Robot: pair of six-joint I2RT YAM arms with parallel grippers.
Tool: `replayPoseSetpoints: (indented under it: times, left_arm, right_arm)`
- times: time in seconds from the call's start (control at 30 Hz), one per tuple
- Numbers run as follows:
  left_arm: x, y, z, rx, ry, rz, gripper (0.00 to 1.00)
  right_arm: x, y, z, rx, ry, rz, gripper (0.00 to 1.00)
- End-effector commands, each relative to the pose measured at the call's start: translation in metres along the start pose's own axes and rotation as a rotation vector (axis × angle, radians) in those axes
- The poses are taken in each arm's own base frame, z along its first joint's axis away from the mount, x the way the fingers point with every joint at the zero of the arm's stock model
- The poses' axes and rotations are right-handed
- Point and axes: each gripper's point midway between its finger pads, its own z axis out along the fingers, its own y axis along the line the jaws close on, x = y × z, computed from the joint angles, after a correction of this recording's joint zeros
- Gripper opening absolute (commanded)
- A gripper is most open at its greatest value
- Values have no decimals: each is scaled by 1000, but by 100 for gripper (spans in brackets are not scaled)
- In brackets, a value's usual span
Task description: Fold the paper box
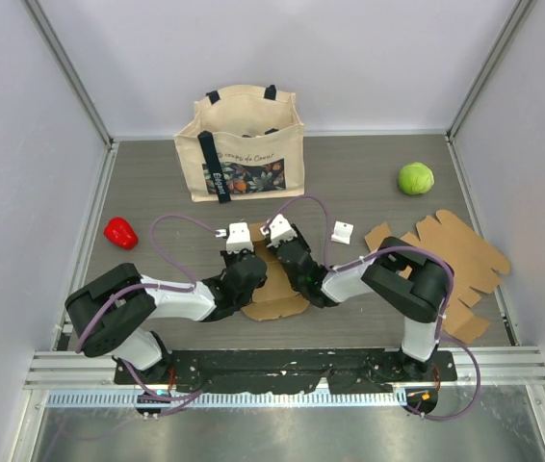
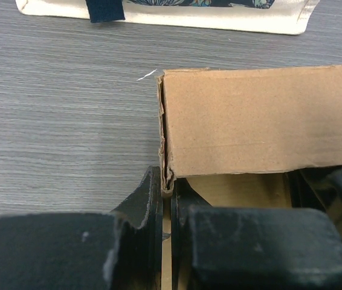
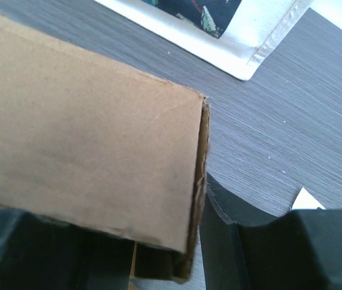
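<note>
The brown paper box [image 1: 277, 300] lies on the table between both arms, half hidden by them. My left gripper [image 1: 246, 268] is shut on the box's upright left wall [image 2: 166, 181], which is pinched thin between the black fingers [image 2: 141, 202]. A folded flap [image 2: 261, 118] lies across the top of the box just beyond. My right gripper [image 1: 298, 268] straddles the right wall [image 3: 198, 199]. Its outer finger [image 3: 231, 238] stands close beside the wall, and the other finger is mostly hidden under the flap [image 3: 86, 145]. The jaws stand apart.
A cream tote bag [image 1: 242, 144] stands behind the box. A red pepper [image 1: 120, 232] lies at the left and a green ball [image 1: 415, 178] at the back right. A flat cardboard cutout [image 1: 455, 262] lies at the right, and a small white piece [image 1: 342, 232] beside the right arm.
</note>
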Motion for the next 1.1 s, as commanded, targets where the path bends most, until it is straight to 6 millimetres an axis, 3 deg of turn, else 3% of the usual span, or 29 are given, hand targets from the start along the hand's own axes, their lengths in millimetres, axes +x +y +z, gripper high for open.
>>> replayPoseSetpoints:
  times: [0.0, 0.07, 0.1, 0.37, 0.4, 0.43, 0.5, 0.57, 0.83, 1.07]
  left_arm:
    - [-22, -14, 1, 16, -50, -83, 0]
    - [-25, -16, 1, 17, -52, -94, 0]
    - [-24, -16, 1, 14, -49, -91, 0]
    - [-23, -14, 6, -57, -39, -86, 0]
    - [-21, -12, 7, -66, -35, -76, 0]
    - [-21, -11, 6, -69, -36, -75, 0]
    - [-20, -10, 6, -73, -38, -78, 0]
    - [-20, -9, 6, -75, -38, -74, 0]
    - [-18, -11, 8, -76, -26, -60, 0]
    - [-19, -9, 6, -74, -26, -60, 0]
  right_arm:
    - [-31, -17, 7, 179, -87, 96, 43]
    - [-31, -20, 8, 203, -83, 92, 32]
    - [-28, -17, 9, 193, -71, 76, 2]
    - [-34, -20, 4, 203, -69, 79, 1]
    - [-33, -21, 1, 200, -61, 78, 22]
    - [-29, -23, -2, 194, -50, 76, 33]
    - [-34, -29, -14, 189, -50, 126, 52]
    - [-25, -32, -28, 166, -33, 128, 64]
    - [-39, -37, -86, -53, -29, 256, 70]
    - [-41, -46, -98, -68, -30, 271, 70]
